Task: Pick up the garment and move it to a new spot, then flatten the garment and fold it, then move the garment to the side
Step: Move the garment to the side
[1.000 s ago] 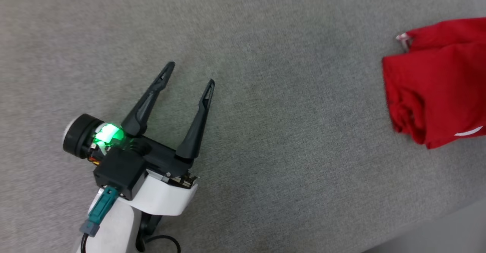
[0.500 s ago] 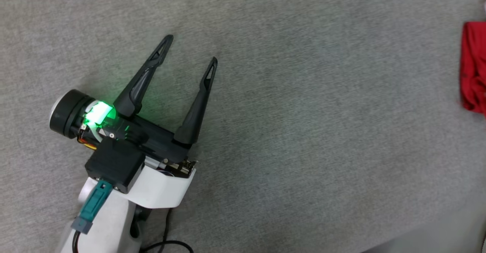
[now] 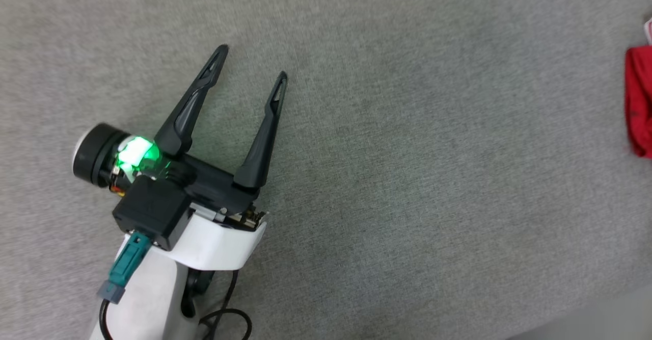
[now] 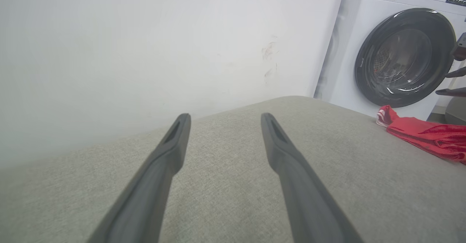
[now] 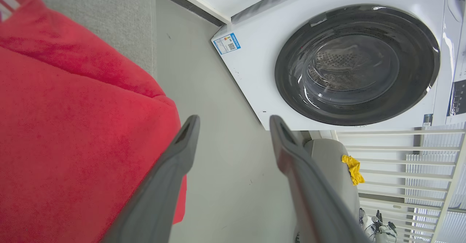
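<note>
- Red soft cloth: the shirt [image 3: 639,100] lies in a low pile at the table's [image 3: 407,177] right edge, near a washing machine [image 5: 356,64].
- Likely light, limp and quick to unfold; best pinched through its layers at an edge.
- The right tool [image 5: 235,119] is spread and empty just beside it; the left tool [image 3: 252,63] is spread and empty, well apart.

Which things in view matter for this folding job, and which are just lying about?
Job: the garment, red, on the grey surface; left gripper, open; right gripper, open next to the garment.
Lying about: washing machine; yellow cloth.
</note>
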